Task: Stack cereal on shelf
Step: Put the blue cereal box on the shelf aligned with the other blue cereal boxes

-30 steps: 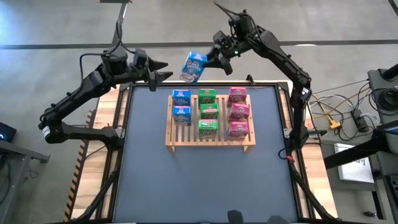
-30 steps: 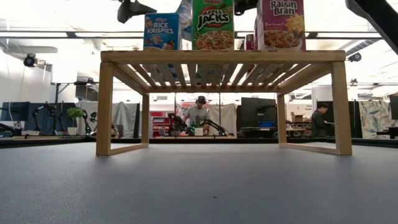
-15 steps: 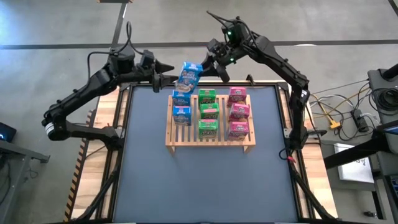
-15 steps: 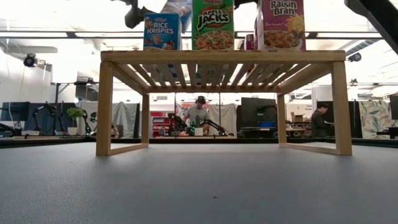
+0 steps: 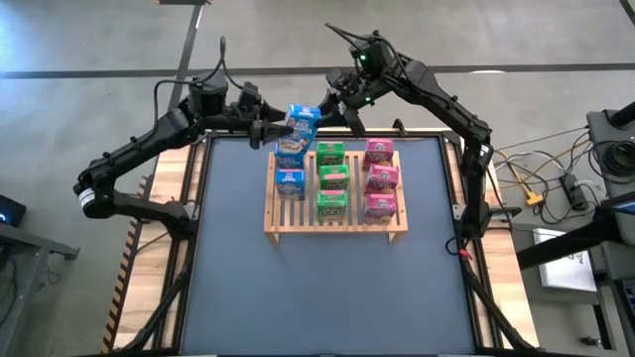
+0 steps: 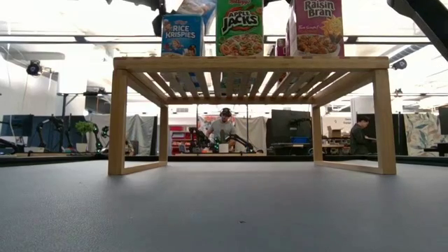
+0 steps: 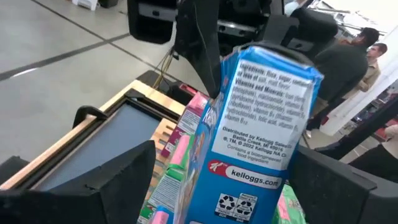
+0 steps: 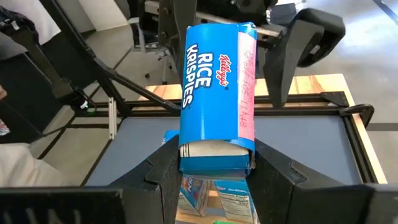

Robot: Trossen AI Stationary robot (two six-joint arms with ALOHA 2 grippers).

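My right gripper (image 5: 325,109) is shut on a blue Rice Krispies cereal box (image 5: 300,127), held in the air over the far left corner of the wooden shelf (image 5: 337,226). My left gripper (image 5: 281,129) is open. Its two fingers (image 7: 118,180) stand on either side of that box's other end without touching it. On the shelf's slats stand two more blue boxes (image 5: 290,182), green boxes (image 5: 331,178) and pink boxes (image 5: 380,178), in three columns. The low view shows the front boxes (image 6: 239,28) upright on the shelf top. My right gripper pinches the blue box by one short end (image 8: 214,152) between its two fingers. The fingers come nearly level from the table's far right side and lie along the box. The box reaches out beyond the fingers toward my left arm, lifted clear of the shelf.
The shelf stands on the dark table top (image 5: 327,297), with bare table on its near side. The table's wooden frame (image 5: 189,188) runs along the left. Cables and equipment (image 5: 556,188) lie off the right edge. People sit in the room behind the table (image 6: 224,129).
My right gripper has carried the blue box toward the table's left and a little nearer, over the shelf's far left corner. My left gripper has moved toward the right and reached the box, so that its fingers now stand around the box's free end.
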